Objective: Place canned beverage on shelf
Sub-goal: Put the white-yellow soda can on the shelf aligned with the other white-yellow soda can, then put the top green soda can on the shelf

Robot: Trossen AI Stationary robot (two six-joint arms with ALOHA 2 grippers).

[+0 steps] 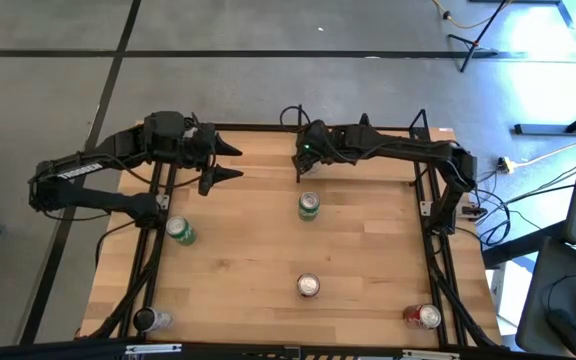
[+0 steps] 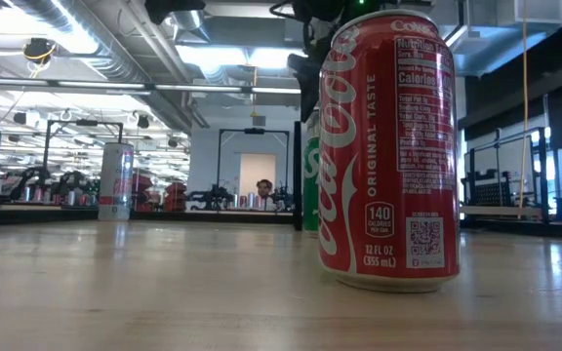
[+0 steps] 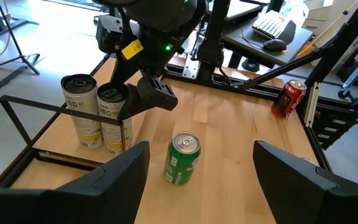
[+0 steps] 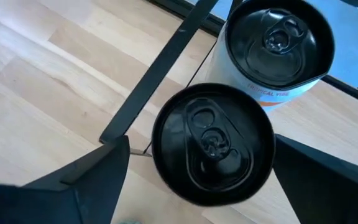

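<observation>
Two white-and-yellow cans with black tops point(image 3: 81, 109) point(image 3: 115, 115) stand upright on the shelf point(image 3: 48, 151), a small wood board framed by black bars at the table's far middle. My right gripper point(image 4: 204, 155) is open and points down, with its fingers on either side of the nearer can's top point(image 4: 211, 142). It also shows in the high view point(image 1: 303, 160). My left gripper point(image 3: 197, 177) is open and empty at the far left point(image 1: 226, 163). It faces a green can point(image 3: 183, 157) standing on the table. My right gripper comes from above at the nearer can's top. One finger point(image 4: 107, 168) stands clear of the rim. The other finger point(image 4: 303, 162) meets the rim's edge point(image 4: 271, 140) in the picture, and I cannot tell whether it touches.
Other cans stand on the table: a green one point(image 1: 309, 206) at the middle, a green one point(image 1: 180, 232) at the left, a silver-red one point(image 1: 309, 286) near the front, a red one point(image 1: 426, 317) at the front right, and a dark one point(image 1: 151, 320) at the front left.
</observation>
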